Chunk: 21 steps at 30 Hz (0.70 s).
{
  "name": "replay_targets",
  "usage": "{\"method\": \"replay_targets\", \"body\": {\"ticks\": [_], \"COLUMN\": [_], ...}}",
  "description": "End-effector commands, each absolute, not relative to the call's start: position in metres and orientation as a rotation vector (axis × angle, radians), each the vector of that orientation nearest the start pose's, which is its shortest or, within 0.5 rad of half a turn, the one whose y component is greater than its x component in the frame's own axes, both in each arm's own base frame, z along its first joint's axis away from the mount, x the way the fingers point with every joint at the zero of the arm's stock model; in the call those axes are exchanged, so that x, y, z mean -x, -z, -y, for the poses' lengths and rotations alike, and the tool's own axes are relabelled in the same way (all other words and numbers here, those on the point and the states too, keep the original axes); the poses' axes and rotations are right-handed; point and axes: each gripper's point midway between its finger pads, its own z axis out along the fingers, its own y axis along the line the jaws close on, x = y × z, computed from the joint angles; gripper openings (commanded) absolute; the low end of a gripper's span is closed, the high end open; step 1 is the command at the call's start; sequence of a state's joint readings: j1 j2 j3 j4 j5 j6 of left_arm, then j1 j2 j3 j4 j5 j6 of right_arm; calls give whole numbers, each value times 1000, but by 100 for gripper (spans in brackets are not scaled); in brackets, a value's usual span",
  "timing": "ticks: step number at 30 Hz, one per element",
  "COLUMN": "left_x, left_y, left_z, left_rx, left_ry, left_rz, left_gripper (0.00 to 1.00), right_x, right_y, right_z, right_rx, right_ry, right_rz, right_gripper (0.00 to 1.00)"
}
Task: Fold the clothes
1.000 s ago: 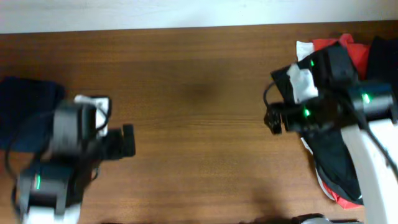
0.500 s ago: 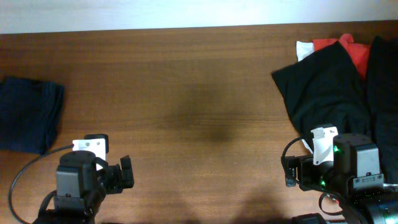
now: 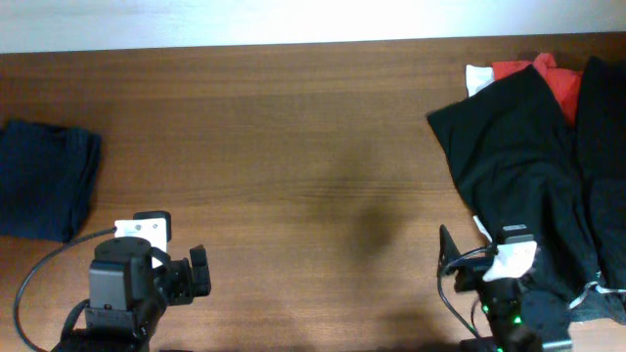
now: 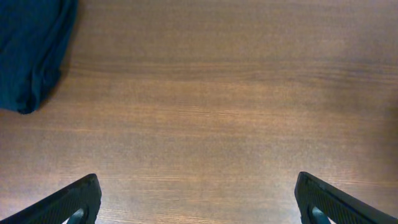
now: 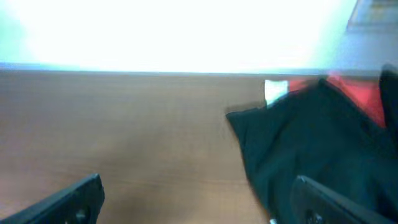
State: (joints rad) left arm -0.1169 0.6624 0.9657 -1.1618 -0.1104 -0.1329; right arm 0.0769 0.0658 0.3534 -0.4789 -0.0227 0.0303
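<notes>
From above, the navy shorts (image 3: 44, 181) lie folded at the left edge of the desk (image 3: 293, 147). They are well apart from the heap at the right, where a black garment (image 3: 518, 166) covers most of a red garment (image 3: 536, 73) and a white garment (image 3: 477, 78). The left arm (image 3: 122, 288) sits near left and the right arm (image 3: 507, 293) near right, beside the black cloth.

At the left wrist, the left tool (image 4: 198, 193) is released, its fingers spread wide over bare wood, with the shorts far left.

The right wrist view is blurred. The right tool (image 5: 199, 193) is likewise spread and grasps nothing, and the black garment lies ahead on the right.
</notes>
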Motion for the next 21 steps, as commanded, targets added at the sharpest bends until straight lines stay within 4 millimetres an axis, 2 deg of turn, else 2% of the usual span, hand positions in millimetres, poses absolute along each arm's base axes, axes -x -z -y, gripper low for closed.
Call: {"method": "replay_targets", "body": {"ticks": [1, 4, 6, 7, 9, 21], "left_x": [-188, -188, -188, -188, -188, -188], "left_y": [-221, -221, -221, -221, -221, -221], "left_z": [2, 2, 2, 2, 2, 2], "left_rx": [81, 81, 81, 81, 81, 81], "left_ry": [-27, -27, -27, -27, -27, -27], "left_rz": [-2417, -2417, -2417, -2417, -2417, -2419], "left_gripper": [99, 99, 99, 99, 99, 99], "right_x": [-232, -245, -246, -246, -246, -246], "right_y": [-200, -192, -189, -183, -155, -155], "right_z": [-14, -14, -11, -8, -3, -3], "right_rx": [14, 16, 42, 59, 57, 53], "right_ry": [-76, -66, -20, 9, 33, 36], "right_rz": [-1638, -1528, -1515, -1539, -1649, -1650], "right_gripper": [99, 99, 99, 99, 99, 99]}}
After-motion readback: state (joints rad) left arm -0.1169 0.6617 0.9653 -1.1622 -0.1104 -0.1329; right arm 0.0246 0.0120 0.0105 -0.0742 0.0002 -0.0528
